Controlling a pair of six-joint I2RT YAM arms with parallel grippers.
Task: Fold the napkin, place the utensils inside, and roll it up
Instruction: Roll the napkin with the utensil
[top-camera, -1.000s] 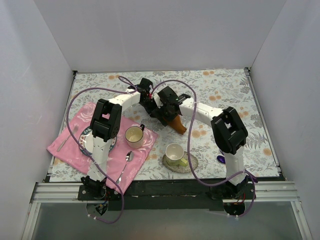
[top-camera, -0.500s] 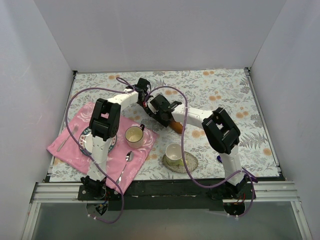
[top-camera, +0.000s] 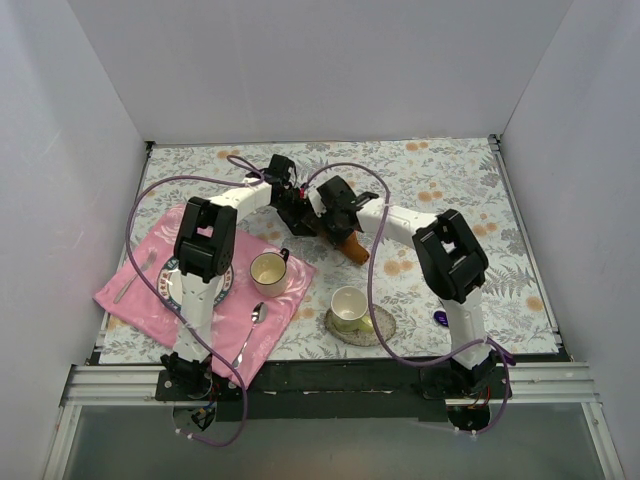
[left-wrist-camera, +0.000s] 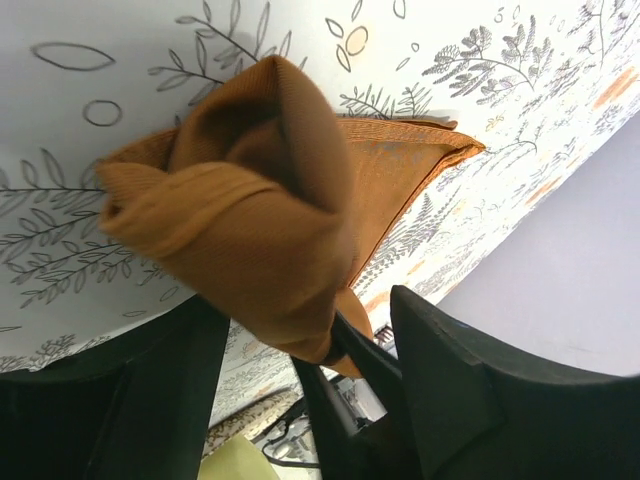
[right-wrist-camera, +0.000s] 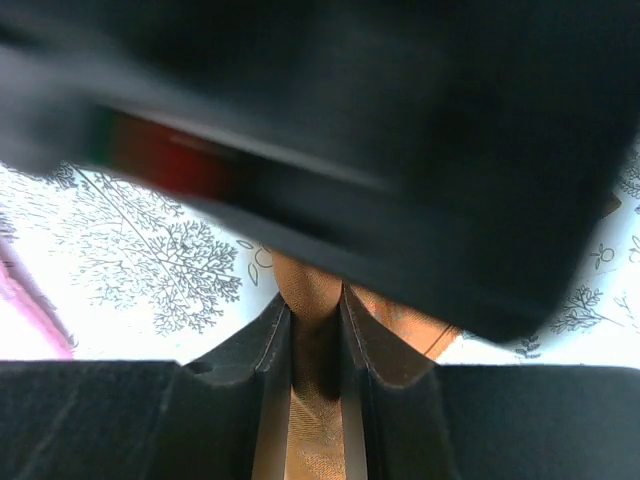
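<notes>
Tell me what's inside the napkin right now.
Only bunched orange cloth shows: the napkin is crumpled, pinched by the right gripper. No utensil pokes out, but its folds hide the inside, so I cannot rule one out.

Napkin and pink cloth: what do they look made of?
Napkin: woven fabric, rust-orange, mostly matte with a slight sheen. A fine ribbed weave, a stitched hem and soft bunched folds show in the left wrist view. Fibre unclear.
Pink cloth: fabric too, glossier, probably satin-like. Pale highlights run along its wrinkles from above; the weave is too small to see.
</notes>
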